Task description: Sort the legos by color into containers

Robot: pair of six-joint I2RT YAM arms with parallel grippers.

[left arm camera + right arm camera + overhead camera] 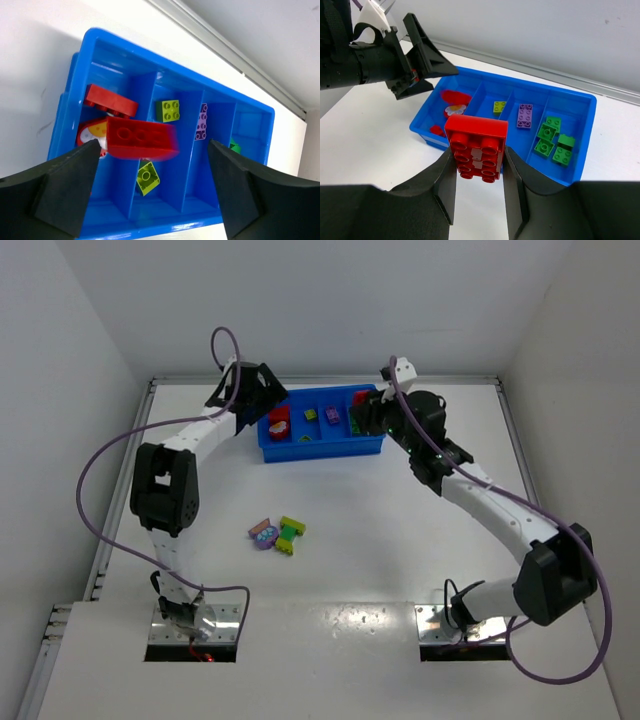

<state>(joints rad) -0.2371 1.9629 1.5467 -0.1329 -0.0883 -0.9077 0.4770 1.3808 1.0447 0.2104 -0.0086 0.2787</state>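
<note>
The blue tray (322, 447) stands at the back middle of the table. From left to right its compartments hold red, yellow-green, purple and green legos. My left gripper (266, 400) is open over the tray's left end. In the left wrist view a blurred red brick (142, 139) hangs loose between the spread fingers (65, 185), touching neither, above the red compartment. My right gripper (479, 165) is shut on a red brick (477, 142), studs toward the camera, held above the table at the tray's (585, 140) near side. A purple piece (264, 533) and a yellow-green and green cluster (291, 535) lie mid-table.
The red compartment also holds a flat red brick (111, 102) and a red piece with a white flower print (92, 134). Grey rails run along the table's back and left edges (130, 460). White walls enclose the table. Purple cables loop beside both arms.
</note>
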